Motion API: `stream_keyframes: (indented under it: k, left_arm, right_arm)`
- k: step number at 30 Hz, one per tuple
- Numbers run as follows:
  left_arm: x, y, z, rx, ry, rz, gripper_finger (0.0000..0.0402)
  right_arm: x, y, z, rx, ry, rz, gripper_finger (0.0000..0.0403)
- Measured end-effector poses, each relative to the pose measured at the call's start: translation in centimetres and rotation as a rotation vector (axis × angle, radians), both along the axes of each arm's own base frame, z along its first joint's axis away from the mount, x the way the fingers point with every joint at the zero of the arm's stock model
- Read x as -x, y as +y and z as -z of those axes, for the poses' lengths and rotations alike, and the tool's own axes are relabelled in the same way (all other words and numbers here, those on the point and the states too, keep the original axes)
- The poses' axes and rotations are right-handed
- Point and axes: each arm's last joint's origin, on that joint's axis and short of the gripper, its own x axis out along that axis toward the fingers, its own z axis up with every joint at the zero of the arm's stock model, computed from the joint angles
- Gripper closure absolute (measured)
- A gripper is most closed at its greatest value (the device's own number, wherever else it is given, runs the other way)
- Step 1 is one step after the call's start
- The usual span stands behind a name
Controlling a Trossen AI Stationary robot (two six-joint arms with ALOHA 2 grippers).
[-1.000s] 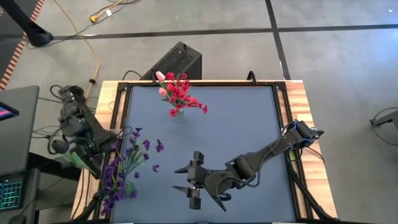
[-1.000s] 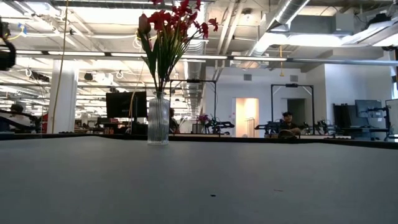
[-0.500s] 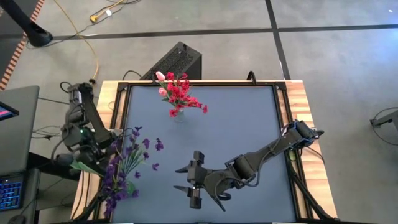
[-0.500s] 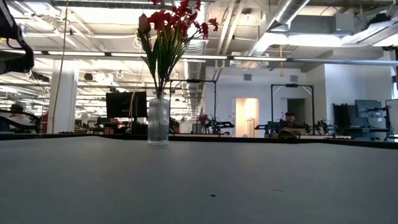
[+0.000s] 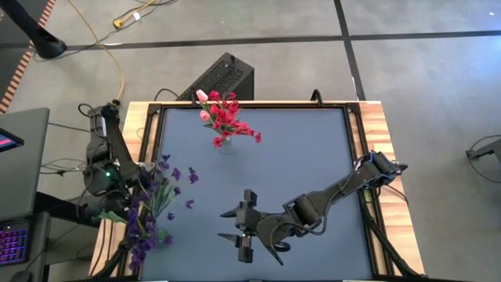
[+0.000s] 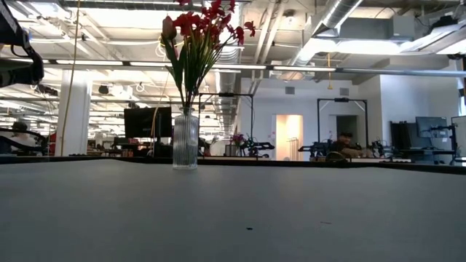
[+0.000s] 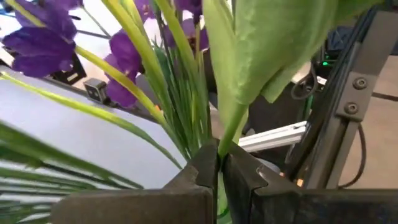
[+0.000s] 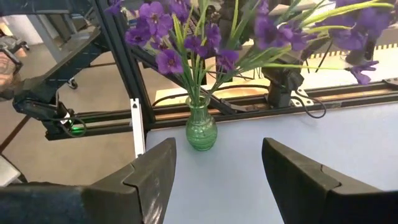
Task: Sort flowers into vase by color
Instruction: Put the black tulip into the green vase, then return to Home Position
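left gripper (image 7: 217,177): at the table's 8 o'clock edge in the high view; its two dark, blocky fingers are pressed together on thin green stems, with a broad smooth leaf folding down into the pinch
purple flowers (image 5: 149,205): a loose bunch of soft, ruffled iris-like blooms on thin stalks with narrow grassy leaves, fanning over the table's left edge from the left gripper; in the right wrist view some stems stand in the green vase
green vase (image 8: 201,127): small, ribbed, bulbous glass with a narrow neck, standing at the mat's edge beside the black frame rail
table (image 5: 313,157): flat, matte grey-blue mat inside a pale wooden border
clear vase (image 6: 185,140): tall, fluted glass cylinder near the table's 11 o'clock, upright
red flowers (image 5: 231,117): frilly red sprays with pink tulip buds (image 5: 203,96), on green stems in the clear vase
right gripper (image 5: 244,229): high over the mat near 6 o'clock, its angular dark fingers (image 8: 155,171) spread wide apart with nothing between them, facing the green vase
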Motion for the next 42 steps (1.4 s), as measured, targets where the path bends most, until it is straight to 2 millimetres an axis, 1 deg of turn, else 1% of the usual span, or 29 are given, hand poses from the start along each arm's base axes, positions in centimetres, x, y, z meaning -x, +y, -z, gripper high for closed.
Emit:
stream_keyframes:
  k: [9, 22, 30, 35, 42]
  left_arm:
    - [-0.1, -0.7, 0.4, -0.028, 0.026, 0.021, 0.0401]
    - [-0.9, -2.3, 1.4, -0.131, 0.064, -0.023, 0.0401]
    - [-1.2, -2.6, 1.8, -0.149, 0.112, -0.093, 0.0399]
    - [-1.2, -2.6, 1.8, -0.146, 0.114, -0.098, 0.0374]
    - [-1.2, -2.5, 1.9, -0.129, 0.17, -0.119, 0.0315]
  right_arm:
    - [0.0, 0.0, 0.0, -0.031, -0.001, 0.01, 0.0138]
    - [0.0, 0.0, 0.0, -0.035, -0.004, 0.011, 0.0138]
    - [0.0, 0.0, 0.0, -0.043, -0.005, 0.013, 0.0138]
    - [0.0, 0.0, 0.0, -0.069, -0.006, 0.021, 0.0138]
    - [0.0, 0.1, 0.0, -0.138, 0.003, -0.001, 0.0138]
